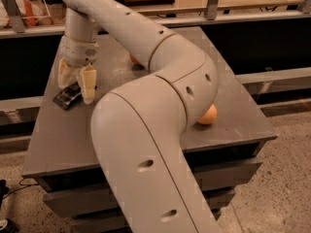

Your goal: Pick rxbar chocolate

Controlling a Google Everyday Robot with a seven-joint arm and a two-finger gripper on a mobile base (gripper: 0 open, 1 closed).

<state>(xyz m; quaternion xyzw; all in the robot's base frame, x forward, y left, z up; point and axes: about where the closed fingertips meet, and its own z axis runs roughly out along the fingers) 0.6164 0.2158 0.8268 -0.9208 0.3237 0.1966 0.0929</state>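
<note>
The jaws are standing spread apart, not gripping anything, and the gripper [76, 91] is hanging over the table's [53, 140] back left corner, pointing down. The snack bar [66, 98] is lying flat on the table right beneath it, its far end sitting between the two pale fingers [88, 84] (whether they are touching the wrapper I cannot tell). The arm [146, 144] is arching over the table's middle. An orange [210, 115] is resting near the table's right edge, and a red apple [133, 59] is peeking out behind the arm, toward the table's back.
</note>
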